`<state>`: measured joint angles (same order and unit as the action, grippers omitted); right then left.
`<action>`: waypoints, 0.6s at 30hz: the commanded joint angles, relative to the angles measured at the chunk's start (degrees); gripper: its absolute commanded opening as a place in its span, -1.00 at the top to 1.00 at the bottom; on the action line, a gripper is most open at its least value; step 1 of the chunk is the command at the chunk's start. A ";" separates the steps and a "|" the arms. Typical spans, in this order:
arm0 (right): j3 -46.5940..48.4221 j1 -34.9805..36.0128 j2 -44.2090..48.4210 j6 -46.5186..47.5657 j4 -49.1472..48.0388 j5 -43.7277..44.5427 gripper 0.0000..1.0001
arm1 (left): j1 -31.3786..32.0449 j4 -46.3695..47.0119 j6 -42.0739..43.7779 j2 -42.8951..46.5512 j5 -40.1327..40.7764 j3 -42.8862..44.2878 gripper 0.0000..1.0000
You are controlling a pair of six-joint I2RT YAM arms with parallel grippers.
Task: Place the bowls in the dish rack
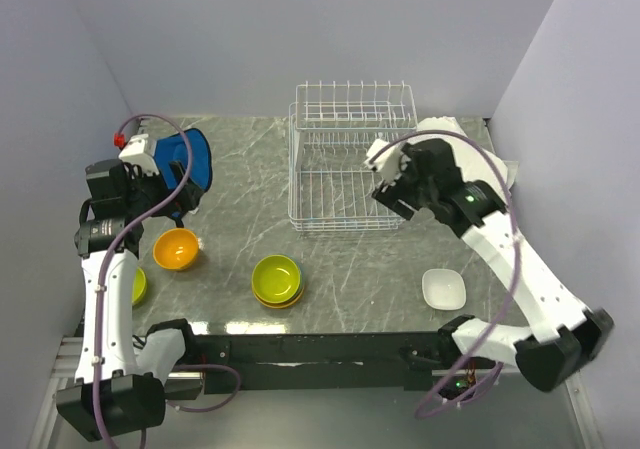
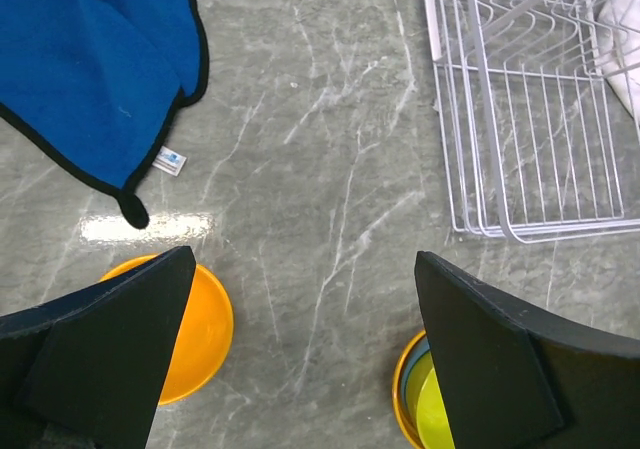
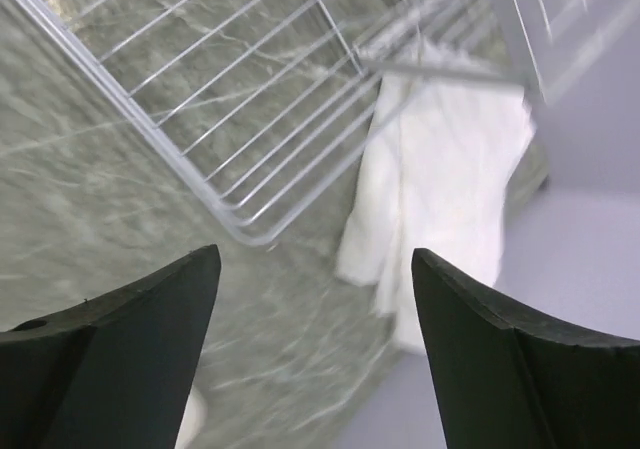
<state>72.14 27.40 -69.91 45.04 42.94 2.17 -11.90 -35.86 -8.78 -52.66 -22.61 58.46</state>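
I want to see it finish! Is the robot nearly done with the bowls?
No. The white wire dish rack is empty. Both jaws are open, holding nothing. The glossy orange bowl, the lime green bowl stack and a half-hidden green bowl wait outside it.

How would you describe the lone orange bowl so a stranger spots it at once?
Find the white wire dish rack at the far side, then the blue cloth to its left. Just on the cloth's near side sits the orange bowl, alone and empty, unlike the lime-topped stack to its right.
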 commanded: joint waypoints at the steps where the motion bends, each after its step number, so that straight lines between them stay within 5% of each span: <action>1: 2.74 0.81 5.66 -27.59 9.25 8.63 -0.65 | 0.12 1.22 0.08 -0.68 2.56 3.51 -0.99; 5: 0.03 0.73 6.89 -48.06 17.52 3.56 -0.52 | 0.21 3.77 -1.85 -1.04 7.22 1.85 -0.99; 18: -8.16 -2.09 3.90 -61.38 19.20 -3.49 -0.19 | 0.21 9.66 -2.13 -2.27 13.47 -1.50 -0.99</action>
<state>67.02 26.52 -65.08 -10.04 60.27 2.04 -11.90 -29.76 -11.44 -54.94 -11.68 56.86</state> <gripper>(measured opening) 0.623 0.994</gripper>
